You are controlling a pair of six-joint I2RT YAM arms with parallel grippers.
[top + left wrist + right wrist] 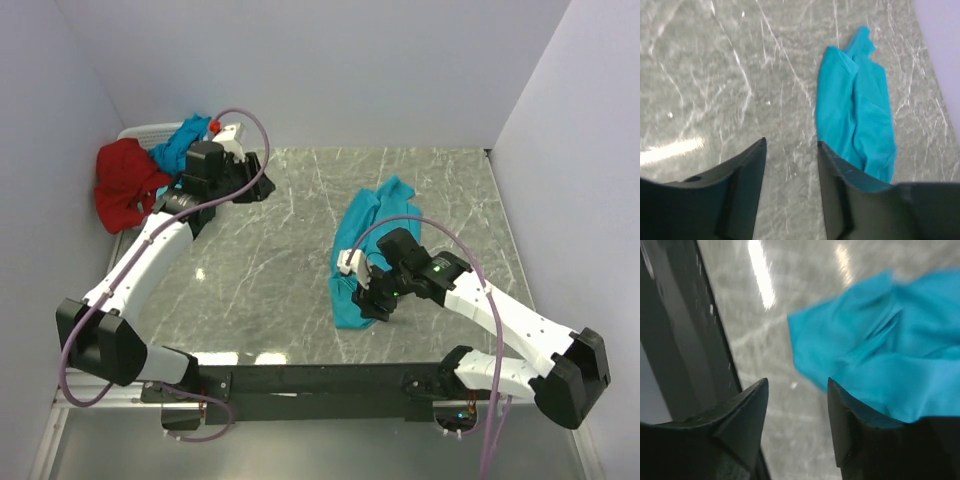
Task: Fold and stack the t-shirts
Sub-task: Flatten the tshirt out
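Presently listed: left tool [791,150], jaws moderately apart with only bare surface showing in the gap, holding nothing and touching nothing. Right tool [797,390], jaws likewise apart, nothing gripped; one finger overlaps the edge of the cloth in its own camera, but whether it touches cannot be told. Bright turquoise-blue soft cloth t-shirt [365,235], lying crumpled in a long loose strip on the right half of the grey marble-patterned tabletop [270,250], running from near the centre back toward the near edge, unfolded. Red soft cloth t-shirt [125,185], bunched at the far left corner and draped over the side of the white plastic basket [150,130]. Second turquoise-blue cloth t-shirt [180,145], heaped in the same basket just beside the red one. Black metal rail [320,380], along the near edge of the tabletop, carrying both arm bases. View notes: the overhead camera alone shows the basket and its two garments, and places the left tool at the far left just beside the basket, and the right tool over the near end of the strip of cloth. The left wrist camera shows the full length of the strip from well apart, with a lengthwise crease. The right wrist camera gives only its blurred near end, rumpled, with the rail at the left.
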